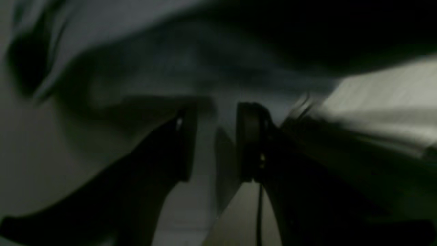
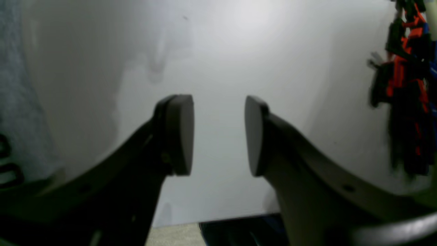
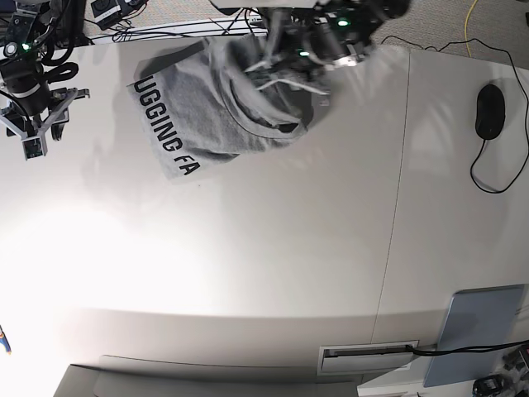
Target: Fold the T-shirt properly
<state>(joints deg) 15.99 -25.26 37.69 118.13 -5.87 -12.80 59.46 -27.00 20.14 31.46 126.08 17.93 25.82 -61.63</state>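
The heather-grey T-shirt [image 3: 207,107] lies bunched at the table's far edge, with black lettering along its left side and a rumpled fold on its right half. My left gripper [image 3: 277,70] hovers over that fold. The left wrist view is dark and blurred: the left gripper [image 1: 216,136] has its jaws apart, grey cloth [image 1: 170,61] lies just past the fingertips, and nothing is clearly pinched. My right gripper [image 3: 33,136] is at the far left, off the shirt. In its wrist view it [image 2: 218,135] is open and empty over bare table, with the shirt's edge [image 2: 13,85] at the left.
A black mouse [image 3: 490,112] with its cable lies at the far right. A grey flat pad [image 3: 479,335] sits at the near right corner. A table seam [image 3: 401,165] runs front to back. A bundle of red and black cables [image 2: 406,85] shows at the right of the right wrist view.
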